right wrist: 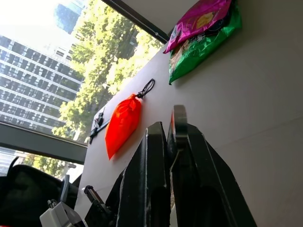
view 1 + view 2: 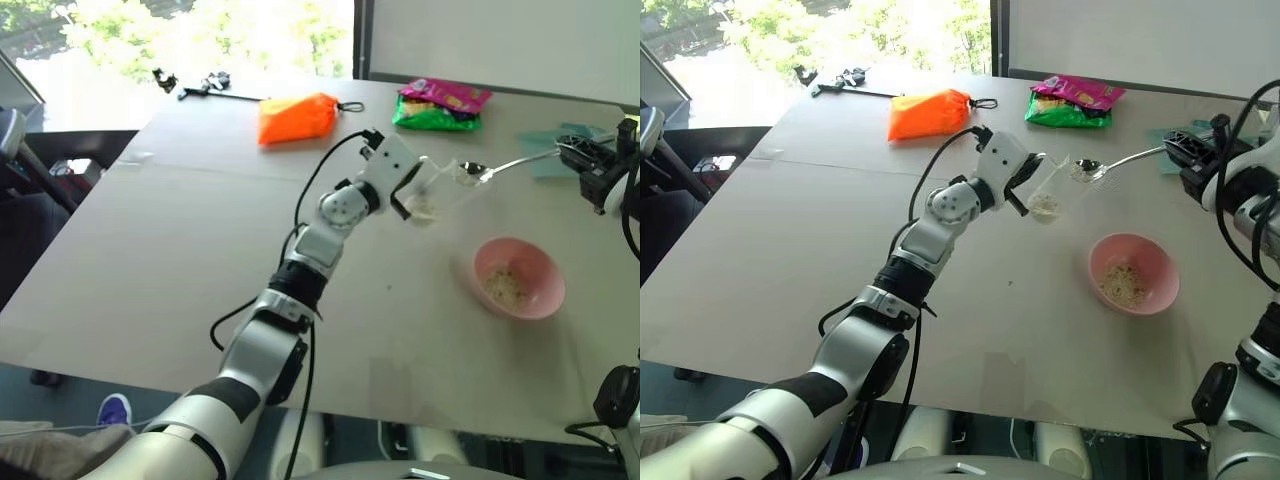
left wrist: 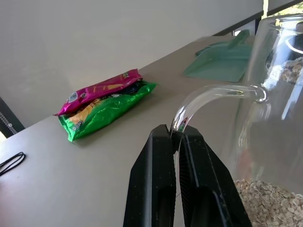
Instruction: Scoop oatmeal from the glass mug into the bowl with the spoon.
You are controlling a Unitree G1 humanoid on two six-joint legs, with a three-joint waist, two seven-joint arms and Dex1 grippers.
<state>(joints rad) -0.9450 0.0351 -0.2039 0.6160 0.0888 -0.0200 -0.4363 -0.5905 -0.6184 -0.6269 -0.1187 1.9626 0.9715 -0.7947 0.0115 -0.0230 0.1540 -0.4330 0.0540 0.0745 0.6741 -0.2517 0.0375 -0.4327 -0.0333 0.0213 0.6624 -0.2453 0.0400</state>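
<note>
Tilted glass mug and bowl seemingly hold oatmeal.

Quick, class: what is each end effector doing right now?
Left end effector: shut on the glass mug, by its handle.
Right end effector: shut on the spoon.

Two head eyes look down over the table; wrist cameras sight close along the end effectors.

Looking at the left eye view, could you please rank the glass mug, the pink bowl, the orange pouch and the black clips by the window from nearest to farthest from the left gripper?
1. glass mug: held by its handle in the left gripper.
2. pink bowl: on the table, toward the robot's right.
3. orange pouch: farther back, to the left.
4. black clips: far left edge by the window.
</note>
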